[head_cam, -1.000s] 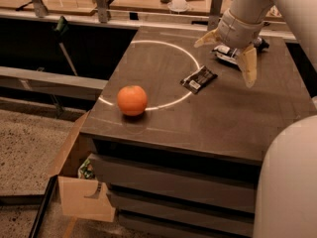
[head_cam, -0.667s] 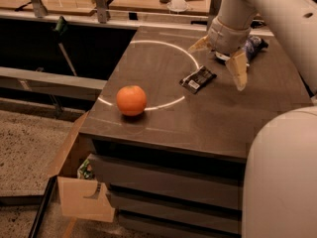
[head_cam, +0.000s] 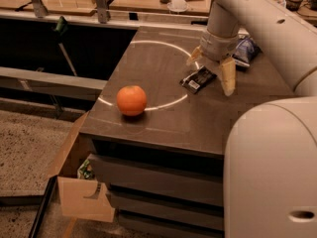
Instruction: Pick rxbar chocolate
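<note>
Flat on the tabletop (head_cam: 148, 63), right of the orange (head_cam: 131, 100) and a little farther back: the rxbar chocolate (head_cam: 198, 79), a black wrapper with its white label patch at the end nearer the orange. Close above it, also right of the orange: the end effector (head_cam: 211, 67), released, fingers spread wide to either side of the bar's far end. Cannot tell whether either finger touches the wrapper. Farther right and back from the orange, past the end effector: a blue-and-white chip bag (head_cam: 246, 48). Just behind the orange: a thin white ring (head_cam: 148, 42) marked on the tabletop.
</note>
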{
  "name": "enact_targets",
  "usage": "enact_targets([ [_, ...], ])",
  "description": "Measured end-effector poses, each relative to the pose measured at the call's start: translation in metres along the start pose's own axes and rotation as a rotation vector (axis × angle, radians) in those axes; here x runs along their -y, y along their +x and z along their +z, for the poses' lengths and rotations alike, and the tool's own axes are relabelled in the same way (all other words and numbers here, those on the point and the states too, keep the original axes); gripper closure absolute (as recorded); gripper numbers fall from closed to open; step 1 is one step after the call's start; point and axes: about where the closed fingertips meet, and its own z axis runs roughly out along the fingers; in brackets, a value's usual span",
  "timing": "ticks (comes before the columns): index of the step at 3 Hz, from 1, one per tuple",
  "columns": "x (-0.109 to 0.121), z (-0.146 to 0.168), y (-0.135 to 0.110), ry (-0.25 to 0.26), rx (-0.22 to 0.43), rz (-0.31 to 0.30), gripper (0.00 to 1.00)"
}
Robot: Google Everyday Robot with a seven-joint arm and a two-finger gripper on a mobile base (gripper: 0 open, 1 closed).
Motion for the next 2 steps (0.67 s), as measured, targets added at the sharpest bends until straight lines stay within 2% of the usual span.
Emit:
enact_targets([
  [1,0.0086,0.0104,-0.005,-0.036,-0.007,-0.013,0.46],
  [2,0.0098,0.0102,-0.006,-0.041,-0.011,-0.019,0.65],
])
